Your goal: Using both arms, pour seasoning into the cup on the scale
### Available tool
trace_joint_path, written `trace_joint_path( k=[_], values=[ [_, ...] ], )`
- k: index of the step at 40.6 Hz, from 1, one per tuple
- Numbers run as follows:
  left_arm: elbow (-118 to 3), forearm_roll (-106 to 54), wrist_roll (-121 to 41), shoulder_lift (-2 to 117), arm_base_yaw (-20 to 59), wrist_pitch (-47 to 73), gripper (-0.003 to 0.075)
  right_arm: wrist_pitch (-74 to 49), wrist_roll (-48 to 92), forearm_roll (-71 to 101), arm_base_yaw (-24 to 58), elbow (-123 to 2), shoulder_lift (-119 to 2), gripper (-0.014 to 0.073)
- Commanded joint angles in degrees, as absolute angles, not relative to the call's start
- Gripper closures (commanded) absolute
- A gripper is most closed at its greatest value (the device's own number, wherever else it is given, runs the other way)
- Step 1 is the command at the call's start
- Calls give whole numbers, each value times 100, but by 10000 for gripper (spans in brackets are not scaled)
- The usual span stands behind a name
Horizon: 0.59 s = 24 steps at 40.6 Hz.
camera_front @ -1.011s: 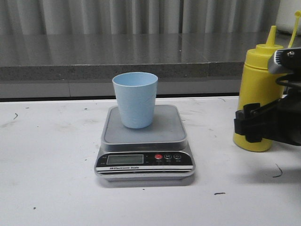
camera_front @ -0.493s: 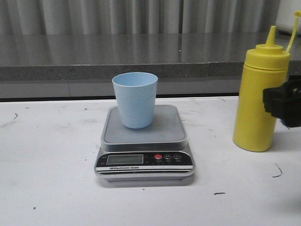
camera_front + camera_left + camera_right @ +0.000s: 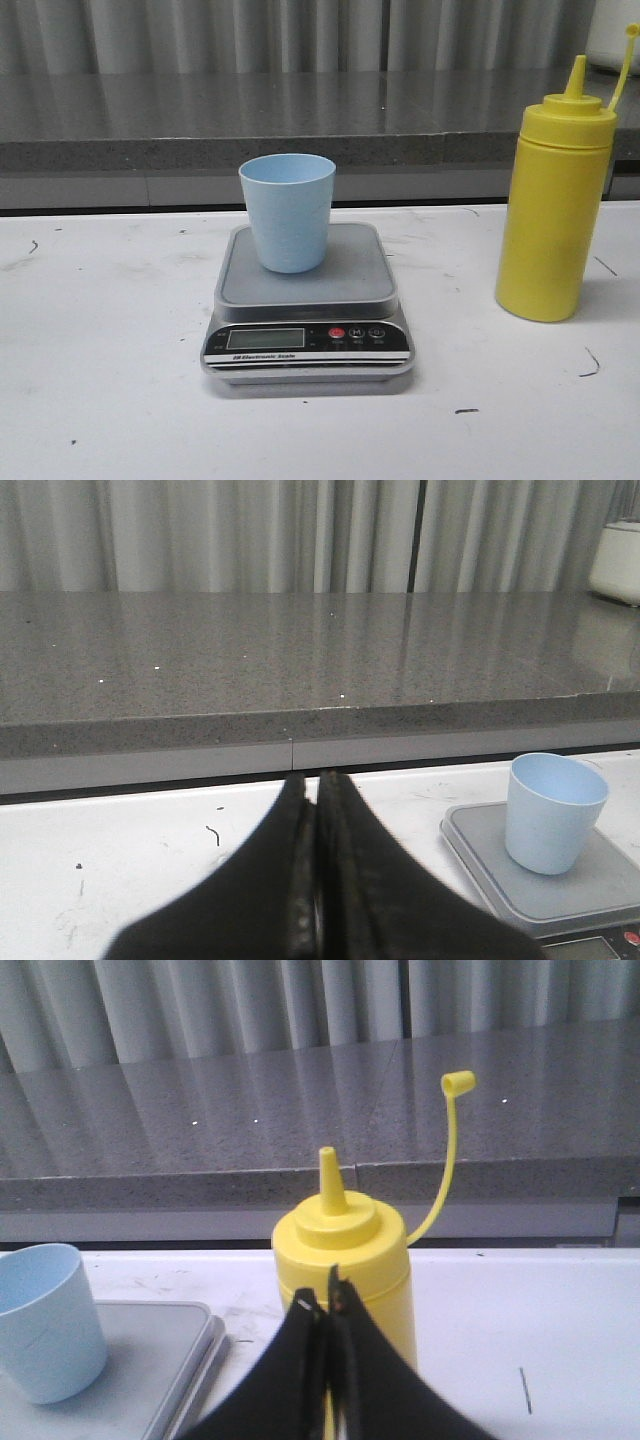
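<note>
The pale blue cup (image 3: 288, 210) stands upright on the grey platform of the scale (image 3: 308, 300). The yellow seasoning bottle (image 3: 555, 205) stands upright on the table to the right of the scale, its tethered cap hanging open. Neither gripper shows in the front view. In the left wrist view my left gripper (image 3: 314, 780) is shut and empty, with the cup (image 3: 553, 812) and scale (image 3: 560, 880) off to one side. In the right wrist view my right gripper (image 3: 325, 1300) is shut and empty, in front of the bottle (image 3: 345, 1260); the cup (image 3: 45, 1320) and scale (image 3: 150, 1380) also show there.
A white table (image 3: 100, 350) with small dark scuff marks carries everything. A grey stone ledge (image 3: 300, 110) runs along the back below pale curtains. A white object (image 3: 615, 35) sits at the far right on the ledge.
My right gripper, which stood in front of the bottle at the right edge of the front view, has drawn back out of that view. The bottle, cup and scale have not moved.
</note>
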<state>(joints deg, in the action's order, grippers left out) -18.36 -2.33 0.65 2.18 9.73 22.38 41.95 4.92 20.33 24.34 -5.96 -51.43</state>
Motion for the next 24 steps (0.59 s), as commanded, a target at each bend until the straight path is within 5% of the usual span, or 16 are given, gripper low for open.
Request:
trace_joint_path(
  k=[1,13,24],
  values=[
    [-1975,-295,123,284,958,1780,740,3566,858,1985,2413,-969,-4538,679],
    [-1975,-295,123,284,958,1780,740,368,2375,2280,2413,-2378,-3516,705],
    [-1975,-295,123,284,958,1780,740,-759,2369,2243,2402,-2834,-2894,705]
  ],
)
